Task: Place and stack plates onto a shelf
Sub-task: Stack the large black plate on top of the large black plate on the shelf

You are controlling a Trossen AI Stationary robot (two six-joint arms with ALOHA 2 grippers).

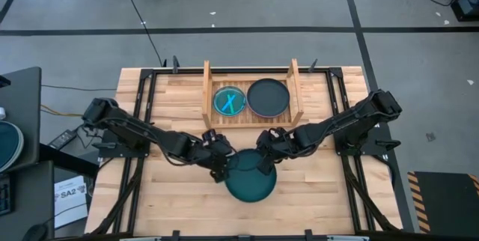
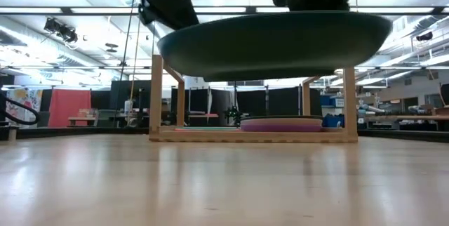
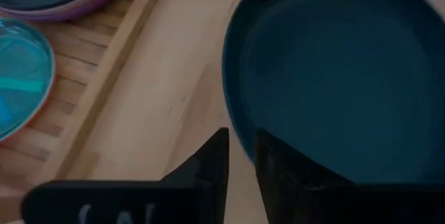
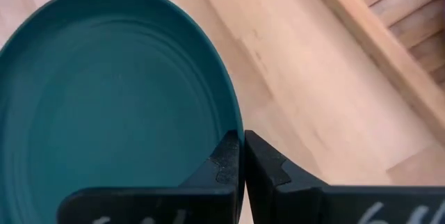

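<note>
So the right end effector (image 4: 241, 156) is pinched right down on the rim of the dark teal plate (image 1: 250, 179), fingers nearly touching with just the plate's edge between them. In the low view that plate (image 2: 273, 42) hangs well clear of the surface (image 2: 224, 184), roughly level, maybe tipped a touch.

The left end effector (image 3: 240, 156) sits at the opposite rim of the same plate. Its fingers are parted a little, with a narrow gap showing, and the plate's edge runs just beside or into that gap. I honestly can't tell if it's gripping or only touching, so I'd call it slightly open at the rim.

Beyond both end effectors, across a bare strip of wood, is the shelf (image 1: 251, 117): pale slats between two upright side boards. On it, the cyan plate (image 1: 229, 101) lies nearer the left end effector's side, and a dark plate (image 1: 268, 96) on top of a purple one sits nearer the right's. The two shelf plates are just beside each other, filling most of the width between the boards.

Room to move: the surface under the lifted plate is open, and so is the stretch from there to the shelf's front rail.
</note>
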